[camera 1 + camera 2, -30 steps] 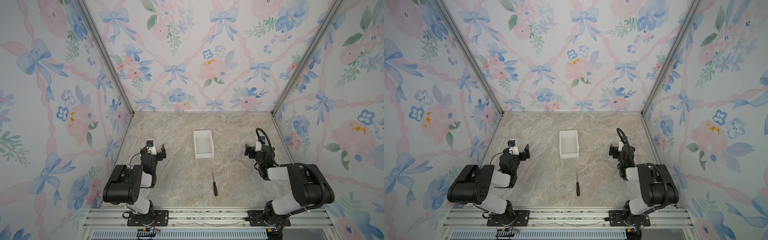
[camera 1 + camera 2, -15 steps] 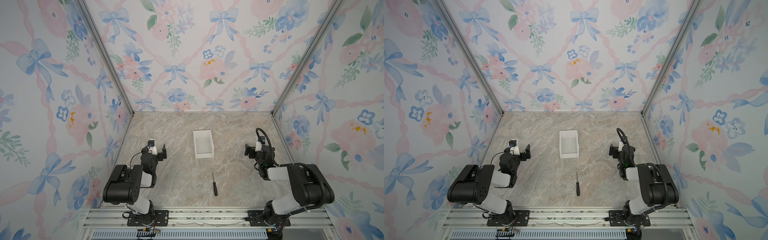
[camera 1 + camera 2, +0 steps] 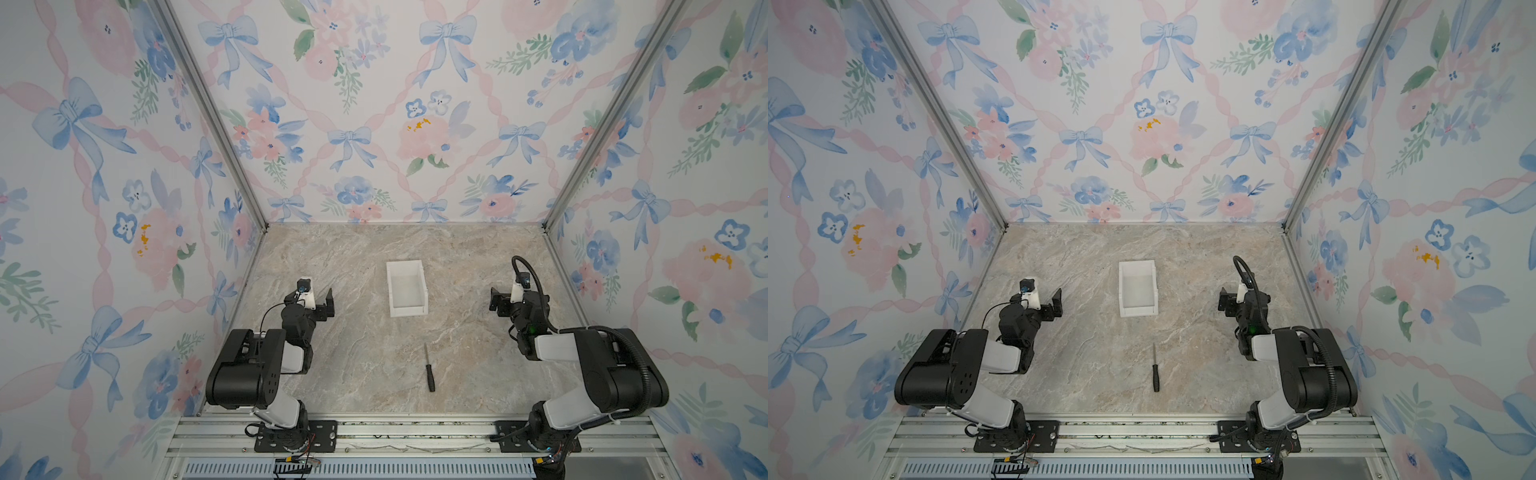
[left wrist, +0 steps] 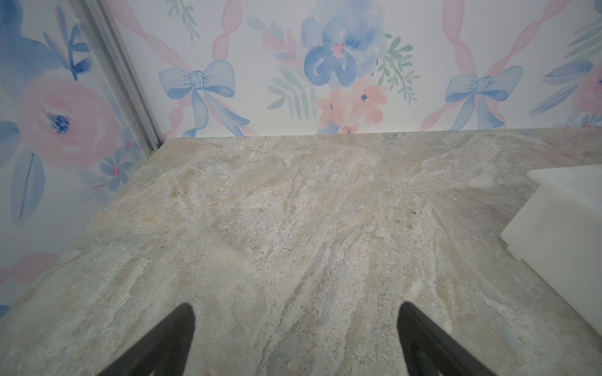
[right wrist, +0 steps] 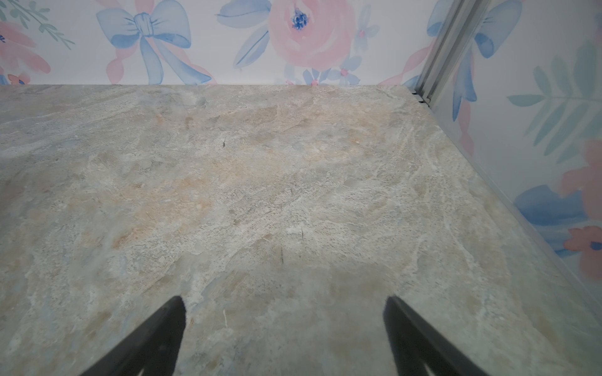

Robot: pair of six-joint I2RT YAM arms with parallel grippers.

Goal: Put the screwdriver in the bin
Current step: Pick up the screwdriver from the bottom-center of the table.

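The screwdriver (image 3: 429, 370) (image 3: 1155, 370), black-handled with a thin metal shaft, lies on the marble tabletop near the front, handle toward the front edge. The empty white bin (image 3: 409, 311) (image 3: 1139, 311) stands farther back at the middle. My left gripper (image 3: 323, 304) (image 3: 1054, 304) rests low, left of the bin, open and empty. My right gripper (image 3: 498, 301) (image 3: 1225, 301) rests to the bin's right, also open and empty. In the left wrist view the left gripper (image 4: 294, 312) shows only bare marble between its fingers, with the bin (image 4: 553, 221) at the edge. The right gripper (image 5: 283, 304) is likewise spread over bare marble.
Floral-papered walls (image 3: 374, 124) enclose the tabletop on three sides, with metal corner posts (image 3: 552, 216). An aluminium rail (image 3: 415, 428) carrying both arm bases runs along the front edge. Both folded arms sit near the side walls.
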